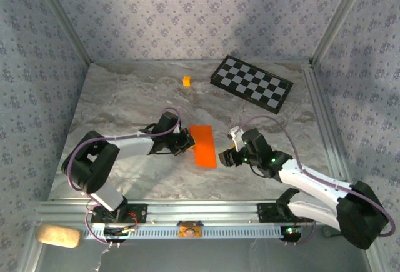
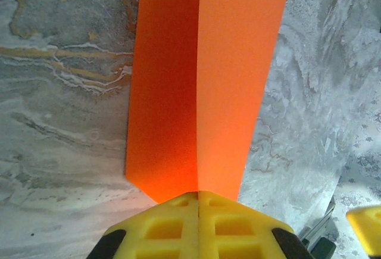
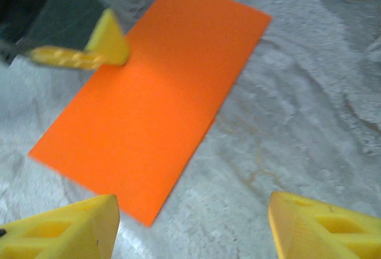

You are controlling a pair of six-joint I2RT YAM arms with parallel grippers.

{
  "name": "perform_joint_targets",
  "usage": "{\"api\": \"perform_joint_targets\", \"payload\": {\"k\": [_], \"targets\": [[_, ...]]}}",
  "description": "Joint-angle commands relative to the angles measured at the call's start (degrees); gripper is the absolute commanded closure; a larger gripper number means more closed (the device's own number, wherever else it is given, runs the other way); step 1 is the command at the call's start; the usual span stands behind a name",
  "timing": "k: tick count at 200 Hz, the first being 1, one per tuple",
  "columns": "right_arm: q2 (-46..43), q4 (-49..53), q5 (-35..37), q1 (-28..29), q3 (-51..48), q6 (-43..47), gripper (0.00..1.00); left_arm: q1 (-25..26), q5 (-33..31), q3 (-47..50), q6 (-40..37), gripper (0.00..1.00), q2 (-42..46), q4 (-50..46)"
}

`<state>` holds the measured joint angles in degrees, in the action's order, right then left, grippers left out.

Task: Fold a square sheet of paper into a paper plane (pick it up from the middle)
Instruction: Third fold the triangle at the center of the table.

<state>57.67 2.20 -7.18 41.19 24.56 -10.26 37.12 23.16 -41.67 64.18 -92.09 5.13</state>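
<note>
The square sheet of paper (image 1: 203, 146) is bright orange and folded into a long rectangle on the marble table; it has no pointed plane shape. My left gripper (image 1: 185, 142) is at its left long edge. In the left wrist view the sheet (image 2: 202, 80) shows a lengthwise crease running into my left gripper (image 2: 198, 196), whose yellow jaws are shut on it. My right gripper (image 1: 225, 157) stands just right of the sheet. It is open (image 3: 190, 211) over bare table, apart from the near corner of the sheet (image 3: 155, 110). A left fingertip (image 3: 107, 38) rests at the sheet's far edge.
A tiny orange-yellow cube (image 1: 186, 80) sits at the back centre. A black-and-white checkered board (image 1: 251, 82) lies at the back right. Patterned walls close in the table (image 1: 125, 97) on three sides, and a metal rail (image 1: 200, 212) runs along the near edge.
</note>
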Motion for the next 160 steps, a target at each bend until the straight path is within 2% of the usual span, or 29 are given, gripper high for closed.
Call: {"api": "perform_joint_targets", "payload": {"k": [1, 34, 78, 104, 131, 160], "targets": [[-2.33, -3.98, 2.91, 4.6, -1.02, 6.08, 0.32, 0.15, 0.85, -3.01, 0.45, 1.0, -0.81, -2.16], [0.55, -9.17, 8.74, 14.61, -0.83, 11.71, 0.31, 0.14, 1.1, -3.12, 1.98, 1.0, -1.75, -0.6], [12.82, -12.86, 27.26, 26.22, 3.3, 13.81, 0.3, 0.11, 2.57, -4.11, 2.87, 1.0, -3.23, 1.81], [18.56, -14.72, 34.24, 29.11, 5.03, 13.28, 0.29, 0.13, 2.92, -3.94, 2.94, 1.0, -3.1, 2.19], [22.05, -14.68, 38.79, 29.73, 6.6, 12.86, 0.31, 0.09, 3.26, -2.83, 3.26, 1.0, -2.92, 3.15], [24.77, -14.74, 40.33, 29.83, 7.43, 12.86, 0.36, 0.1, 3.6, -2.46, 3.84, 1.0, -3.0, 4.49]]}}
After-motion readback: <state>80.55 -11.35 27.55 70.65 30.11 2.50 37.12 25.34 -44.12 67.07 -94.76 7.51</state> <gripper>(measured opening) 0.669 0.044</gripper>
